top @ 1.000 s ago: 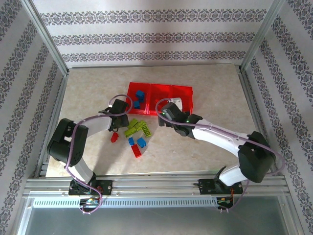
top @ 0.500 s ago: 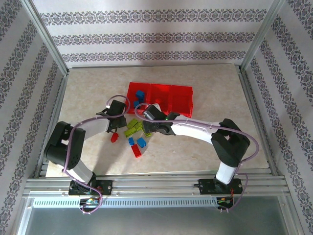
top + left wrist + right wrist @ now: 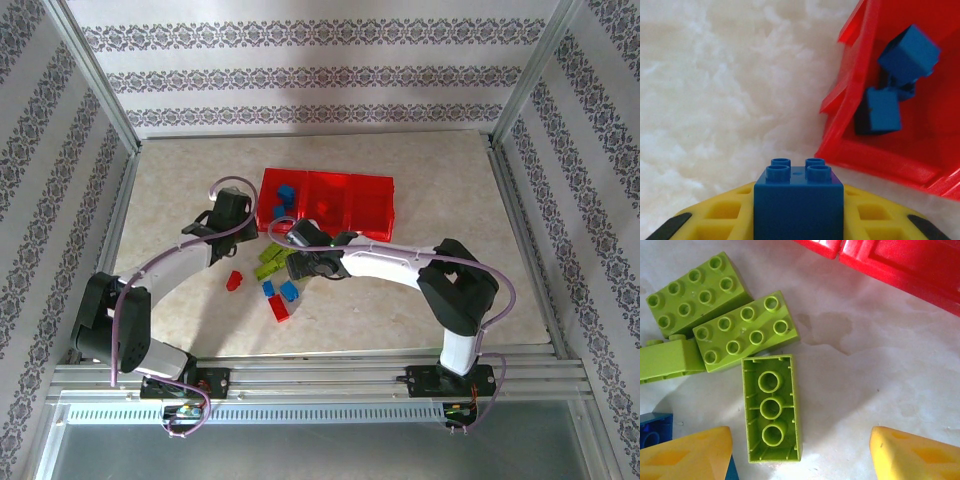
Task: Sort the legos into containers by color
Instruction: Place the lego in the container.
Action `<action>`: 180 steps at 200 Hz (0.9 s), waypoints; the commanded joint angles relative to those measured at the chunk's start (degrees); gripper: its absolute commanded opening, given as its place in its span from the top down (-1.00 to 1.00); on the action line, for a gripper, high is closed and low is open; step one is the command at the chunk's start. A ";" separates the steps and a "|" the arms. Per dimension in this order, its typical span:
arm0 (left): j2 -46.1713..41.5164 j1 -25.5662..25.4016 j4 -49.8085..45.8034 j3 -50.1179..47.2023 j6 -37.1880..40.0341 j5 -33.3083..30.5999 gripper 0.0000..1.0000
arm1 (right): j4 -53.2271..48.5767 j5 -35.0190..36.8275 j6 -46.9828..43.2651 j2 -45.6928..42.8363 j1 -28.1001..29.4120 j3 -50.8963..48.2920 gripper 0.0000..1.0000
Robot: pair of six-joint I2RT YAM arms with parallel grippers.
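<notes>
Left wrist view: you are holding a blue brick [image 3: 798,200] in the left jaws, studs up, and they are pinching narrow across its flat sides.
Held brick's place: it is hanging over the counter [image 3: 715,100], just short of the red tray [image 3: 842,107] at its left compartment.
Left compartment: other blue bricks [image 3: 881,111] are lying inside, so yours is probably going there.
Handling: you are likely dealing with light, rigid, glossy plastic that won't crush but may slip or twist under an off-centre grip.
Right wrist view: the right jaws are standing wide and gripping nothing, with the yellow fingers [image 3: 690,452] straddling an upturned lime brick [image 3: 771,407] on the counter near the tray.
Where to take hold: you are best closing across its long smooth walls at mid-length.
Crowding: two studs-up lime bricks [image 3: 745,330] are lying against its far end, so watch that they aren't getting dragged along.
</notes>
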 commanded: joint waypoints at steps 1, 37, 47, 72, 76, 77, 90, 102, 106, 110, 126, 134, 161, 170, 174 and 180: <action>1.87 0.67 4.24 5.26 2.46 2.08 0.59 | -0.52 -0.17 0.59 0.39 0.64 1.10 -0.45; 10.26 0.65 4.07 14.70 4.65 4.28 0.58 | -0.35 0.28 1.11 0.04 0.68 0.59 -0.45; 12.72 0.74 4.18 16.87 4.77 5.44 0.58 | -0.24 0.36 1.27 -0.23 0.73 0.36 -0.45; 18.06 0.67 3.80 21.56 4.83 7.58 0.58 | 0.06 0.89 1.64 -0.40 0.73 -0.15 -0.45; 18.78 0.63 3.61 22.23 4.86 7.89 0.58 | 0.02 0.96 1.69 -0.33 0.73 -0.19 -0.45; 18.93 0.59 3.60 22.33 4.83 7.97 0.58 | 0.01 0.97 1.71 -0.32 0.73 -0.23 -0.45; 20.80 0.57 3.12 23.74 4.85 9.03 0.57 | 0.09 1.07 1.87 -0.23 0.73 -0.26 -0.45; 21.86 0.55 2.87 24.49 4.66 9.84 0.54 | 0.10 1.17 1.82 -0.13 0.72 -0.17 -0.45; 22.04 0.50 2.83 24.54 4.65 9.98 0.53 | 0.17 1.15 1.82 0.03 0.73 -0.17 -0.45; 22.23 0.46 2.87 24.59 4.64 9.99 0.52 | 0.14 1.16 1.82 0.11 0.73 -0.09 -0.45; 22.45 0.36 2.79 24.30 4.89 9.61 0.43 | 0.09 1.41 1.82 0.43 0.73 0.09 -0.45; 22.54 0.28 2.62 24.13 5.02 9.34 0.36 | 0.18 1.51 1.84 0.55 0.73 0.22 -0.45; 22.28 0.12 2.61 23.34 5.20 8.79 0.17 | 0.09 1.68 1.69 1.39 0.73 0.77 -0.45; 22.14 0.11 2.65 23.16 5.04 8.69 0.13 | 0.09 1.64 1.69 1.67 0.72 0.96 -0.45; 22.05 0.19 2.70 23.06 5.02 8.67 0.12 | 0.09 1.66 1.65 1.79 0.70 1.05 -0.44; 21.85 0.17 2.82 22.92 4.93 8.61 0.10 | 0.07 1.68 1.64 1.99 0.72 1.14 -0.44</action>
